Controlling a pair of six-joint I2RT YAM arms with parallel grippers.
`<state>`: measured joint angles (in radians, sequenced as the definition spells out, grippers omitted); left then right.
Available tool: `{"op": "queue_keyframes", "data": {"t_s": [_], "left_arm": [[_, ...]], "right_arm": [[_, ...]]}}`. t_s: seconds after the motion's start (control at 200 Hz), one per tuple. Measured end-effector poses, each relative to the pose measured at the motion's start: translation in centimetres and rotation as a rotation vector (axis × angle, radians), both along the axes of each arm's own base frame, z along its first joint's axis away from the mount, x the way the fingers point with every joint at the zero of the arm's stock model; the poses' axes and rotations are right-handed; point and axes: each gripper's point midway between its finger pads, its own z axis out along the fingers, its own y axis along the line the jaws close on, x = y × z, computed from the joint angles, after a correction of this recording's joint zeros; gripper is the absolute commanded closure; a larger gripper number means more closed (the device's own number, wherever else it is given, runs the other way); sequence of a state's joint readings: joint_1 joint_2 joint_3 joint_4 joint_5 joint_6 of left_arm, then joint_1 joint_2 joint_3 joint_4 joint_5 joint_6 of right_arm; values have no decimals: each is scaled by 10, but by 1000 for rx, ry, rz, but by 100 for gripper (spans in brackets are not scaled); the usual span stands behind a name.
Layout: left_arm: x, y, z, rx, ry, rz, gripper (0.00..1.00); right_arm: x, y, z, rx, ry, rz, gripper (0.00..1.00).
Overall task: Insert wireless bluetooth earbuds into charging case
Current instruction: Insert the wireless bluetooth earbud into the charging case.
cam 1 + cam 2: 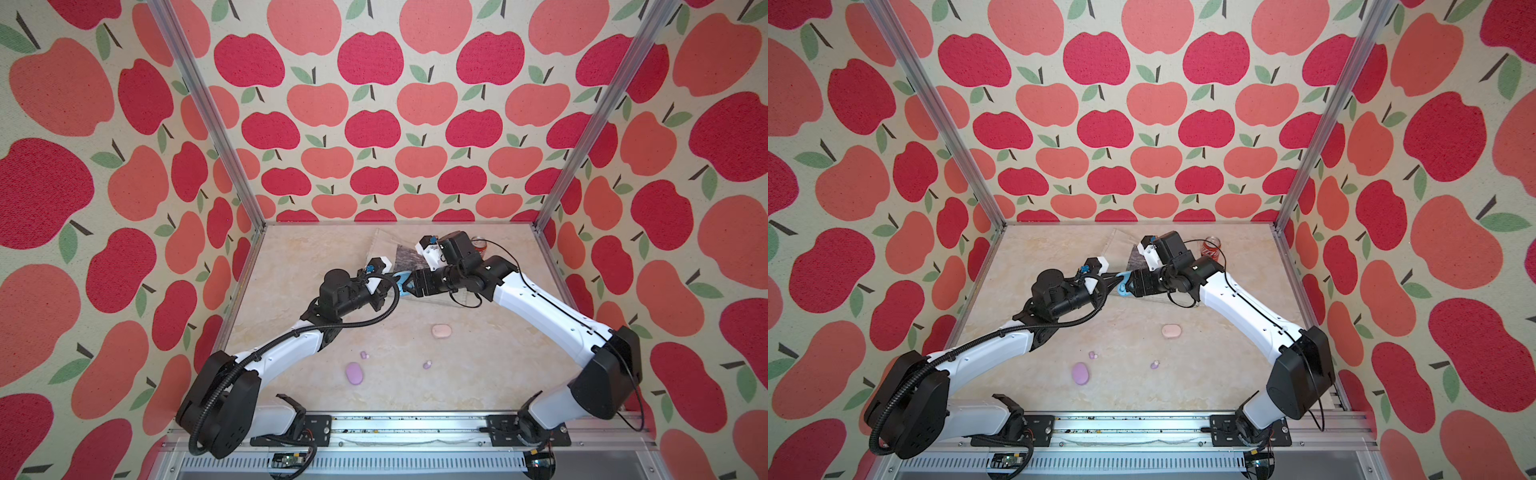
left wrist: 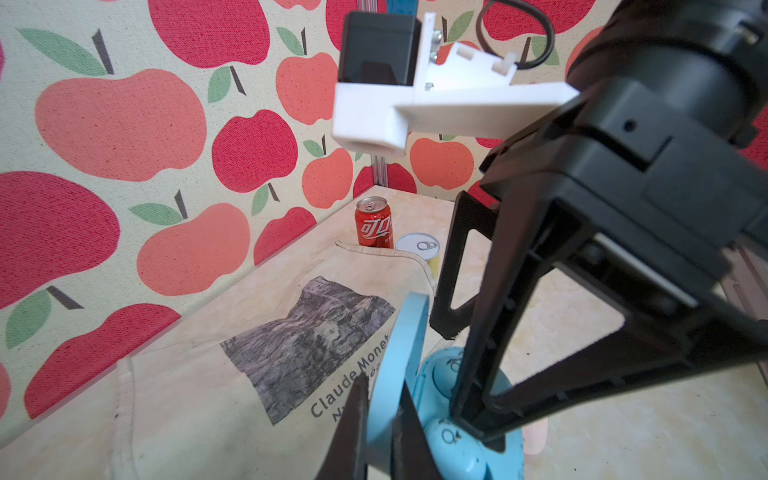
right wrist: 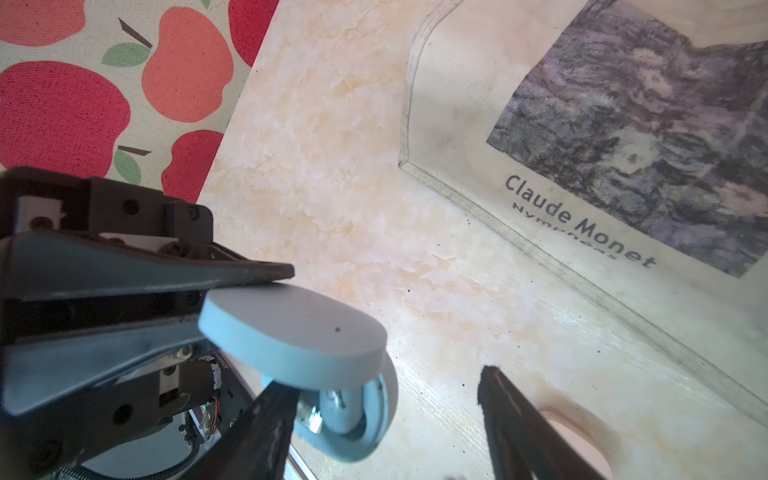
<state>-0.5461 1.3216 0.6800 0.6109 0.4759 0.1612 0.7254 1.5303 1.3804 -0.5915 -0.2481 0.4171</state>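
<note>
Left gripper (image 2: 380, 415): jaws clamped on lid of open light blue oval plastic charging case (image 2: 409, 332). Two light blue bean-shaped buds (image 2: 451, 368) seated in its base: done. Right gripper (image 3: 384, 384): jaws wide, holding nothing. On tabletop (image 1: 478, 374): lilac oval case (image 1: 354, 372) shut, two lilac buds (image 1: 364, 355) loose, undone. Pink oval case (image 1: 441, 331) shut; pink buds unseen.

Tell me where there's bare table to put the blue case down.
Free: the far left, beside the tote bag; and the near right, from the pink case to the front rail. Crowded: mid-table, around the held blue case, and the near middle, with the lilac case and two loose buds.
</note>
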Motion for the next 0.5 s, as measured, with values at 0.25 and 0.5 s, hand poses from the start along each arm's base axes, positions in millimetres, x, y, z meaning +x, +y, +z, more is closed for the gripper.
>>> {"op": "queue_keyframes", "data": {"t_s": [0.25, 0.5], "left_arm": [[6, 0, -27, 43, 26, 1, 100], [18, 2, -94, 129, 107, 7, 100]], "right_arm": [[19, -17, 6, 47, 6, -79, 26], [31, -41, -2, 28, 13, -173, 26]]}}
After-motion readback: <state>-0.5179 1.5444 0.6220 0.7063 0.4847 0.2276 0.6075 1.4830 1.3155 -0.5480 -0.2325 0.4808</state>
